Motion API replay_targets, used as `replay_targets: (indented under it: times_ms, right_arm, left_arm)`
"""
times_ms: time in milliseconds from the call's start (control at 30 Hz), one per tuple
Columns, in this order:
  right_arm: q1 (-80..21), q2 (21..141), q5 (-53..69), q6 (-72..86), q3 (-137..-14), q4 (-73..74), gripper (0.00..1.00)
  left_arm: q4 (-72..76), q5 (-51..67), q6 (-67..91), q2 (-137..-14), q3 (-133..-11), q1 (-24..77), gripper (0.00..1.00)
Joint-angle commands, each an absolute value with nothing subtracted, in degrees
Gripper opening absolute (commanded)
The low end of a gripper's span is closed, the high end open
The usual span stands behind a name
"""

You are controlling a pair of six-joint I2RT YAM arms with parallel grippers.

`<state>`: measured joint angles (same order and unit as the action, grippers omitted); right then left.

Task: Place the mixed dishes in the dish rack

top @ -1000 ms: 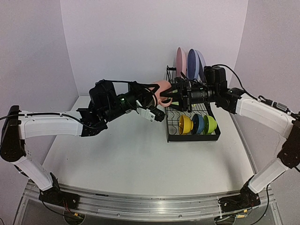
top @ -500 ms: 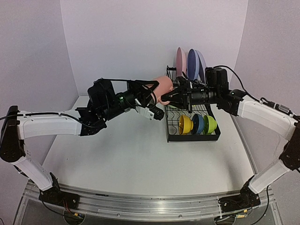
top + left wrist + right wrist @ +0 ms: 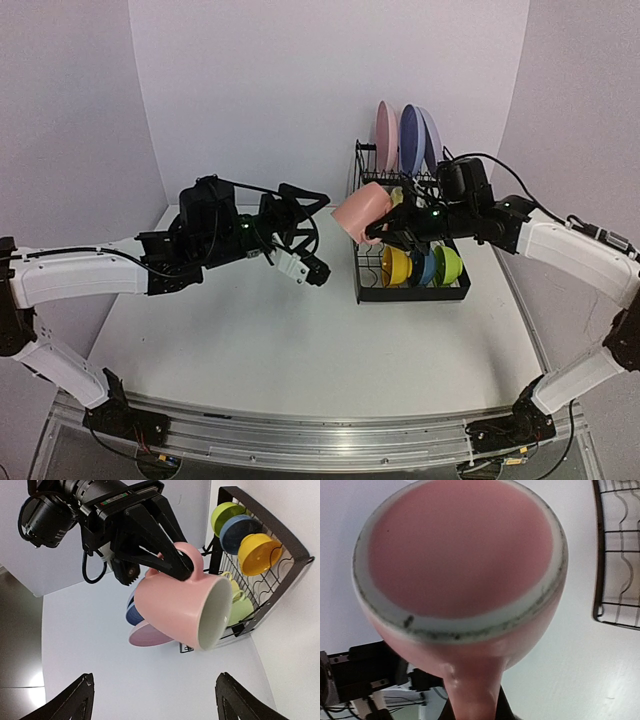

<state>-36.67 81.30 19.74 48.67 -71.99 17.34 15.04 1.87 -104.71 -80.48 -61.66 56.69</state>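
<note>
Fingers of the right tool (image 3: 176, 565) are pinched onto the handle of the pink mug (image 3: 182, 610), which hangs in the air tipped on its side. From overhead the mug sits above the tabletop (image 3: 250, 340), overlapping the middle of the dish rack's left side and its wires. The right wrist camera sees the mug's round unglazed foot and pink base, with the handle running down toward the tool at the bottom edge. The mug's white-lined mouth faces away from the right arm.

The left tool (image 3: 157, 705) is spread wide and holds nothing. Its two dark fingertips show at the bottom corners of its own camera view, well apart from the mug, and it hovers over the tabletop to the left of the rack.

In the rack's lower tray three bowls stand on edge in a row: the yellow bowl (image 3: 395, 265), the dark blue bowl (image 3: 423, 265) and the green bowl (image 3: 448, 264). Behind them in the left wrist view lie the yellow mug (image 3: 231, 584) and the pale green mug (image 3: 241, 611). On the upper shelf the pink plate (image 3: 382, 135), the blue plate (image 3: 409, 138) and the lilac plate (image 3: 430, 132) stand upright side by side.
</note>
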Motion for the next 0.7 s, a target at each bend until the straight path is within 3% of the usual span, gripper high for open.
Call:
replay_targets:
  times_ms: [0, 333, 467, 667]
  right_arm:
    - [-36.6, 77.76, 5.39, 31.77, -75.85, 22.37, 0.0]
    - [-36.4, 82.07, -24.49, -9.09, -74.91, 22.91, 0.0]
    - [-34.0, 83.61, -24.48, -17.61, -73.04, 17.98, 0.0]
    - [-26.91, 85.19, -20.48, -17.97, -69.95, 10.35, 0.0]
  left_arm:
    - [10.53, 2.21, -102.96, -77.06, -60.18, 56.69, 0.83]
    - [9.06, 0.54, -99.11, -75.72, -60.68, 56.69, 0.84]
    - [9.23, 0.53, -98.41, -75.38, -60.26, 56.63, 0.84]
    - [9.36, -1.82, -96.57, -75.13, -59.85, 56.23, 0.84]
